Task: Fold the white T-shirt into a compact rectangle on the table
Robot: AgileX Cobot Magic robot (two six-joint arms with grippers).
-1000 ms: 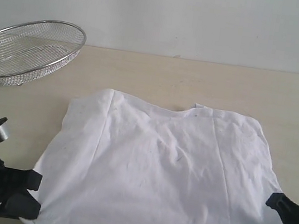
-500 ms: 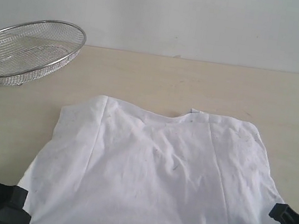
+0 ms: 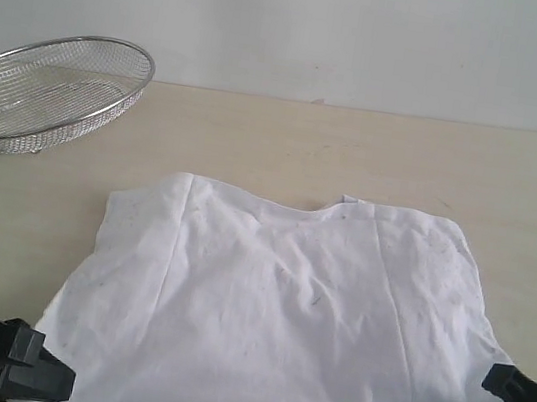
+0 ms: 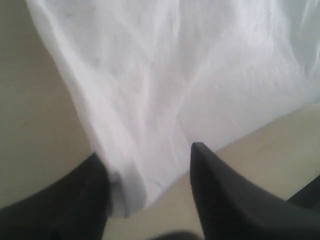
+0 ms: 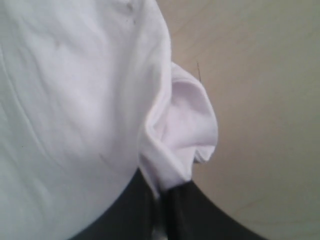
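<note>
Hem of white cotton T-shirt [image 3: 282, 314] runs off the exterior view at 6 o'clock; black arms mostly cut off too. Shirt spread on pale beige matte tabletop [image 3: 356, 154], collar toward 12. Left gripper [image 4: 145, 155] low at 7 o'clock corner, jaws parted, cloth loose between. Right gripper [image 5: 162, 187] at 5 o'clock, pinched on a bunched shirt fold. Round wire-mesh metal basket [image 3: 53, 88] at 10 o'clock, well apart.

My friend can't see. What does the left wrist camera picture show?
The left pincer stands open, its two black fingers apart on either side of an edge of the white T-shirt. The wrinkled shirt fills most of the picture and lies on the beige table.
</note>
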